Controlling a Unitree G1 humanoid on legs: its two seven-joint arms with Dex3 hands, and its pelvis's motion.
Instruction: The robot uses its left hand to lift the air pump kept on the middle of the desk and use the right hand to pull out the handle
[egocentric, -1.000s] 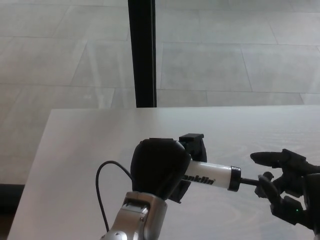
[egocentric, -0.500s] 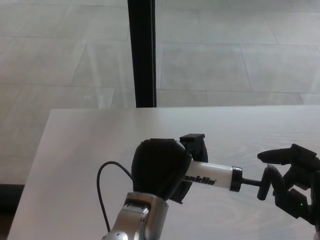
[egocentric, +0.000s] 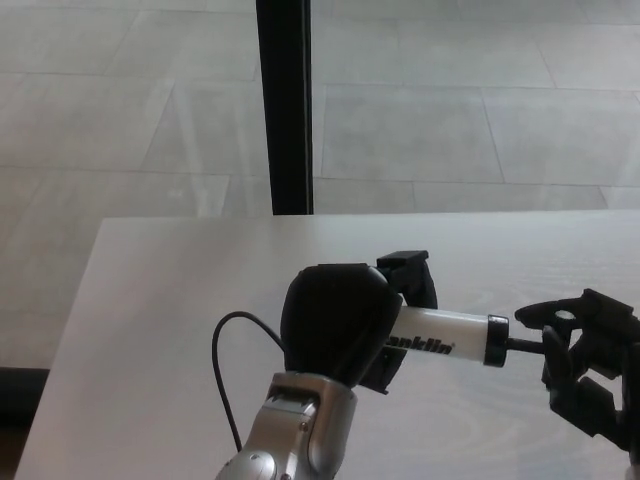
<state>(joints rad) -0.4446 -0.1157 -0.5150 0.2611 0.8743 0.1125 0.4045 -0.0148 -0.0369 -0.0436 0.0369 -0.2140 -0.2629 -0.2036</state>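
You have the pale bench (egocentric: 150, 330) filling the lower frame, with a dark post (egocentric: 284, 105) and tiled floor (egocentric: 450, 120) beyond its far edge. Your left hand (egocentric: 338, 322) sits mid-bench, fingers closed round the near end of the pump (egocentric: 445, 337), which lies roughly level and points toward the right; whether it is lifted clear of the bench or resting on it, you cannot tell from this view. A thin black hose (egocentric: 228, 370) loops out to the left of that hand. Your right hand (egocentric: 585, 355) is at the frame's right edge, fingers curled about the handle (egocentric: 548, 340), with a short length of thin rod (egocentric: 522, 343) showing between it and the white barrel. Your risks, as I judge them: pull off the barrel's line and the rod may bind or bend; pull harder than the left grip resists and the pump could slide or twist out; the right hold looks shallow, so the handle could slip free
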